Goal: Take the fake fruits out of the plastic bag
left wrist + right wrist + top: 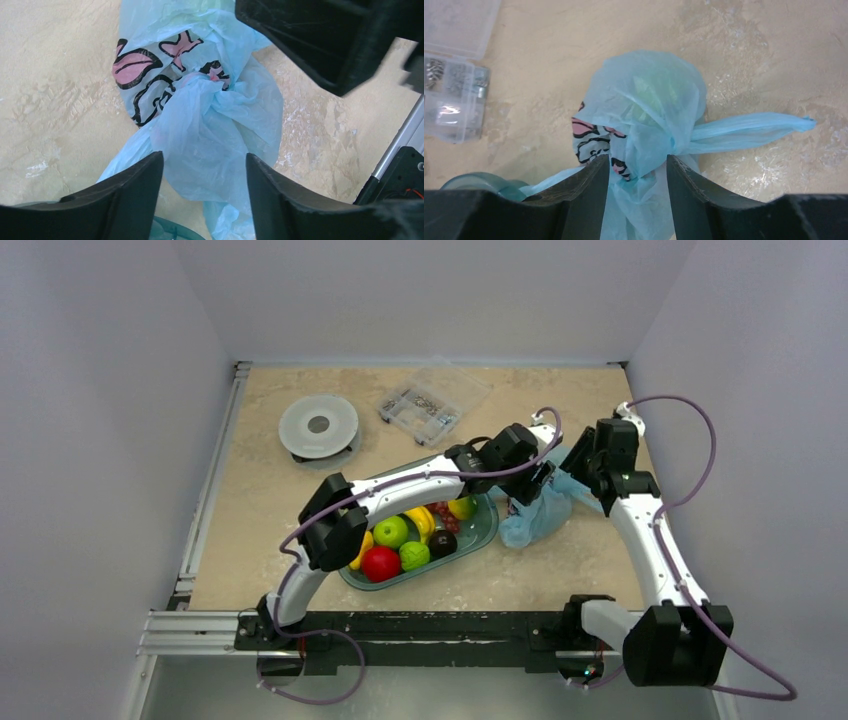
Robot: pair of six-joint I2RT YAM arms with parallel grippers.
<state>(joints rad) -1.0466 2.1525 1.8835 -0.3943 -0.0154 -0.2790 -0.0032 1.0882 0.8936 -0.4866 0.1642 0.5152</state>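
Top view, left to right. One grey disc (pixel 318 427) at 10 o'clock of the tray. One clear box (pixel 432 400) of small parts at 12, lid open.

One teal tray (pixel 487 530), mid-table. I count eight pieces in it: red apple (pixel 381 563), light-green apple (pixel 391 531), green ball (pixel 414 555), banana (pixel 420 521), dark ball (pixel 442 544), grapes (pixel 446 517), pear (pixel 461 507), a yellow-orange one. My left arm hides part of the tray.

My left pincer (pixel 204 159) has its jaws apart, astride a fold of the bag (pixel 215 115). One bag, pale blue with a pink-and-black drawing, crumpled on the table at 3 o'clock of the tray, touching its rim.

My right pincer (pixel 636 160) also has its jaws apart, with nothing between them. One handle sticks out toward 3 o'clock. A green fruit (pixel 651 92) shows through the plastic, inside the bag. Can't tell how many more are in there.

Beige marbled tabletop, metal rails at the left and near edges, plain pale walls on three sides.
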